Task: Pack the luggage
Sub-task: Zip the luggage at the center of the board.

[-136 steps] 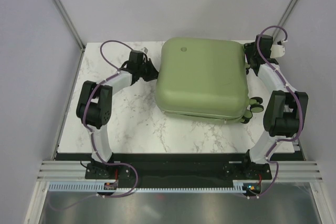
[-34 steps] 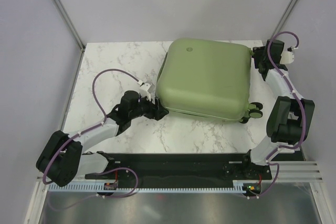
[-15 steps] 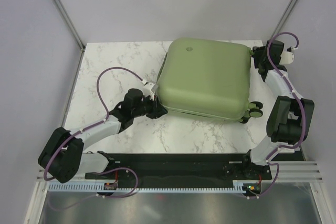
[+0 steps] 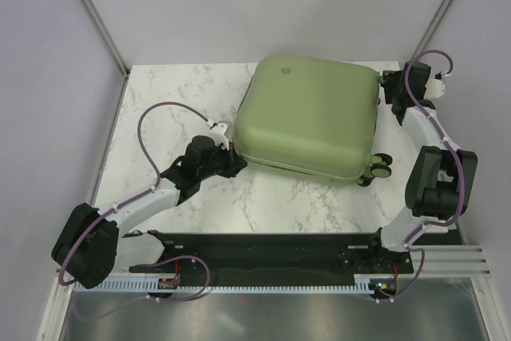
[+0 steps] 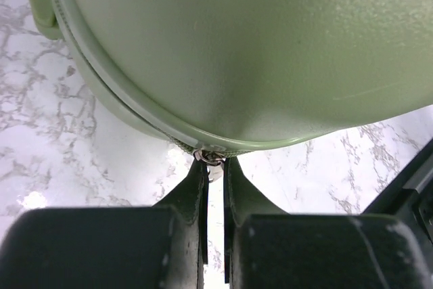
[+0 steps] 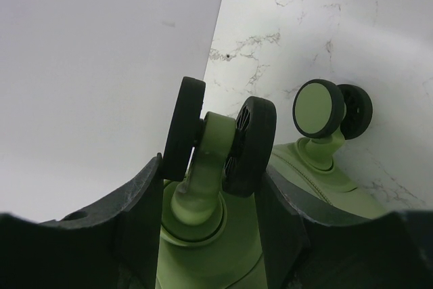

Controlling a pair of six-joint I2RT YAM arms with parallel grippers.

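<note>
Your left gripper [image 5: 215, 168] pinches the zipper pull [image 5: 212, 160] of the luggage [image 4: 307, 113]. Your right gripper [image 6: 211, 167] clasps a wheel [image 6: 250, 145]. The marbled white table [image 4: 176, 101] stands between pale lavender walls [image 4: 263, 5].

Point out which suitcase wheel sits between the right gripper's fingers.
The twin wheel centred in the right wrist view, flanked by the fingers of the right gripper. The other wheel stands off right, outside them.

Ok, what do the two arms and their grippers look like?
Both the left arm and right arm have white links and black joints, with a purple cable looping along each. The left gripper and right gripper are black with two tapered fingers.
</note>
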